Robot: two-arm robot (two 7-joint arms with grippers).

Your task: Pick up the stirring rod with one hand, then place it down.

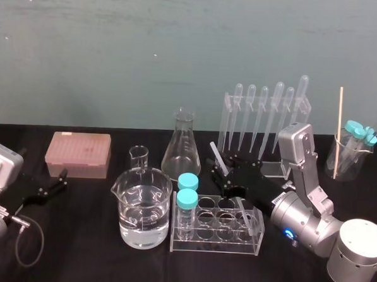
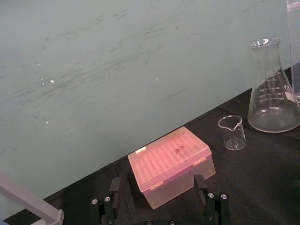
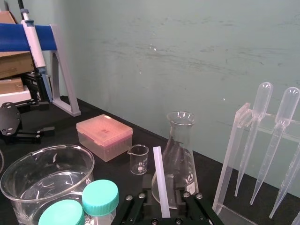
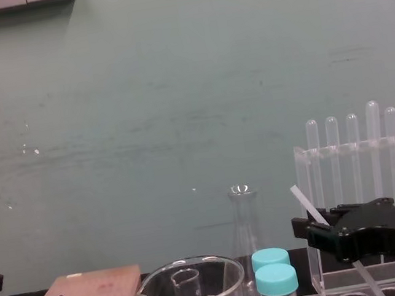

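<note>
The stirring rod (image 1: 217, 156) is a whitish glass stick leaning up out of the clear tube rack (image 1: 215, 238), with its lower end down among the rack's holes. My right gripper (image 1: 228, 174) reaches in from the right above the rack. Its black jaws are closing in on the rod (image 3: 158, 178) from both sides, partway up its length. From the chest the rod (image 4: 302, 199) pokes up at a slant out of the right gripper (image 4: 319, 230). My left gripper (image 1: 59, 180) rests open at the left, near the pink box; its fingers (image 2: 211, 201) stand wide apart.
A large beaker of water (image 1: 144, 208) stands just left of the rack, and two teal-capped tubes (image 1: 186, 201) stand in the rack's left end. Behind are a conical flask (image 1: 182, 147), a small beaker (image 1: 139, 156), a pink tip box (image 1: 78, 154), a pipette stand (image 1: 265, 120) and a beaker with a wooden stick (image 1: 352, 156).
</note>
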